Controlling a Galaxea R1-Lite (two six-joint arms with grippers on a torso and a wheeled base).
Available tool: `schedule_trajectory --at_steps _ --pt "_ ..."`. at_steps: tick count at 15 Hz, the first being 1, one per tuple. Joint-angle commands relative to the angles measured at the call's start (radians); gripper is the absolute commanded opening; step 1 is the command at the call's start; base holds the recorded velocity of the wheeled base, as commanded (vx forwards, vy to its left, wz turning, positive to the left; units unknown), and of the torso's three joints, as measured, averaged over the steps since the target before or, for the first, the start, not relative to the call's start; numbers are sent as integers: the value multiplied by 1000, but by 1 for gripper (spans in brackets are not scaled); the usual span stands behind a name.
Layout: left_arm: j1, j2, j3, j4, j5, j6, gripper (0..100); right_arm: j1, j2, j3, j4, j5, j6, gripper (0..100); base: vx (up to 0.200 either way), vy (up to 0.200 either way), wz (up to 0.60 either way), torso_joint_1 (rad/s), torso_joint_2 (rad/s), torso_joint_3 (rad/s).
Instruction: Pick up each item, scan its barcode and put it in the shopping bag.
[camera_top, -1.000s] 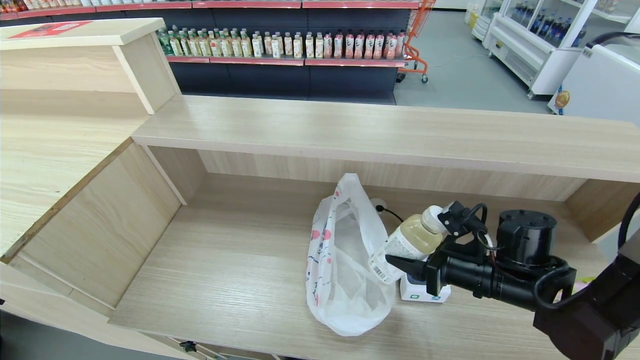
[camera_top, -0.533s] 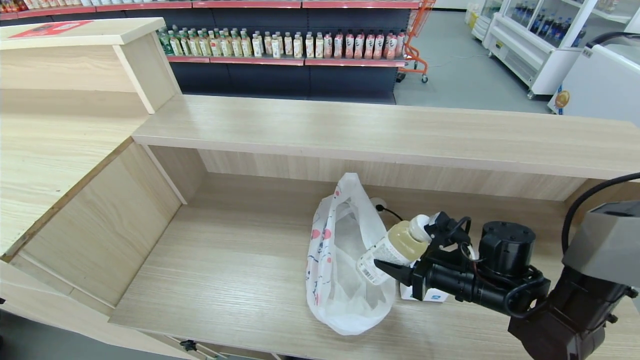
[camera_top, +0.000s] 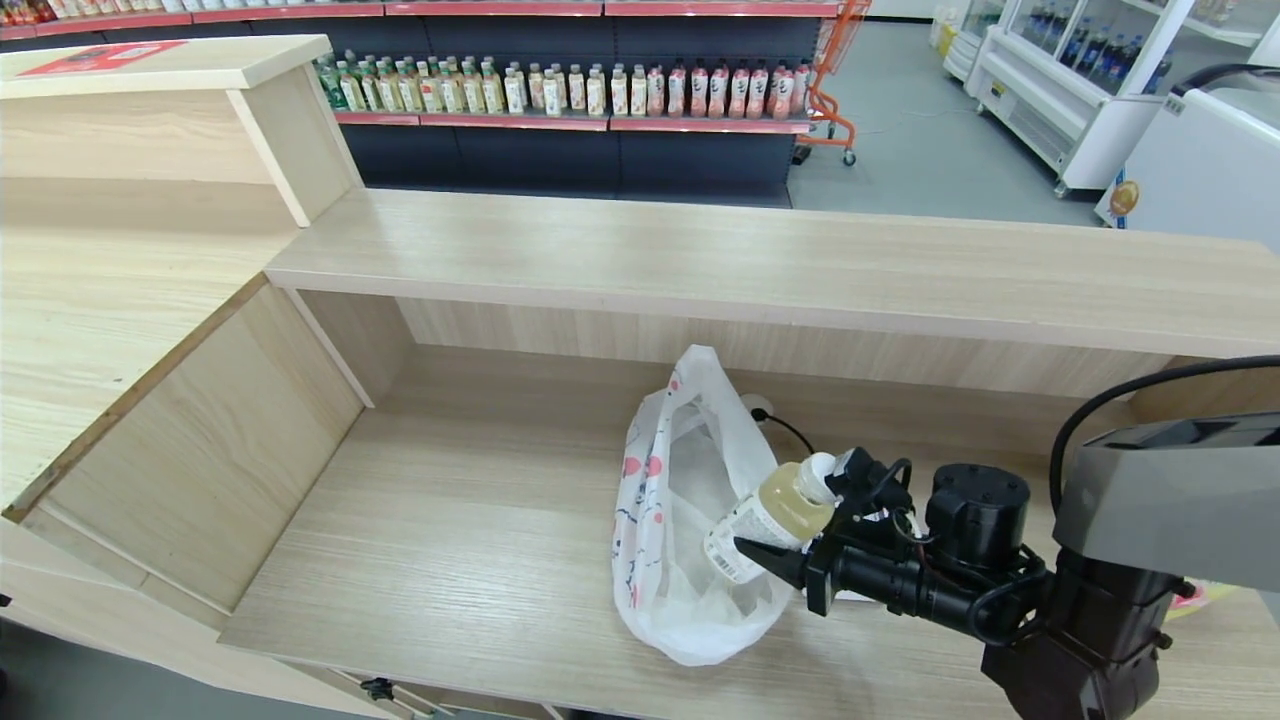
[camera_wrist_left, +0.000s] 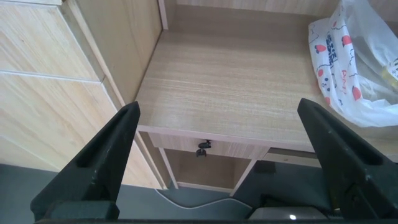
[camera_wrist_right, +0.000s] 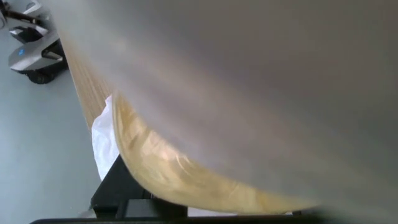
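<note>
A white shopping bag (camera_top: 672, 520) with red and blue print lies on the lower counter (camera_top: 450, 520), its mouth facing right. My right gripper (camera_top: 795, 510) is shut on a bottle of beige drink (camera_top: 768, 515) with a white cap. The bottle hangs tilted, its barcoded base down at the bag's right rim. In the right wrist view the bottle (camera_wrist_right: 174, 177) is pressed close to the camera, with the bag (camera_wrist_right: 102, 143) beyond it. My left gripper (camera_wrist_left: 217, 162) is open off the counter's front edge, its fingers (camera_wrist_left: 93, 165) wide apart, and the bag (camera_wrist_left: 348, 62) lies far from it.
A raised ledge (camera_top: 700, 260) runs along the back and a wooden side wall (camera_top: 200, 440) closes the left. A black cable and plug (camera_top: 765, 415) lie behind the bag. A drawer lock (camera_wrist_left: 202, 148) sits under the counter's front edge.
My right arm has carried the bottle to the left and lower, from above the white scanner base to the bag's right rim. The arm now hides that base. The bag has not moved.
</note>
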Motion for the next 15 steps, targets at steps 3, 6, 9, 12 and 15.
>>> schedule_trajectory --at_steps 3,6,9,12,15 --pt "1 0 0 0 0 0 100 5 37 -20 -1 17 -7 0 0 0 0 0 0 0" --pt "1 0 0 0 0 0 100 5 73 -31 -1 28 -60 0 0 0 0 0 0 0" --pt "1 0 0 0 0 0 100 -3 104 -51 -1 28 -162 0 0 0 0 0 0 0" --pt "1 0 0 0 0 0 100 -29 109 -48 -1 28 -217 0 0 0 0 0 0 0" --pt "1 0 0 0 0 0 100 -32 110 -46 -1 28 -218 100 0 0 0 0 0 0"
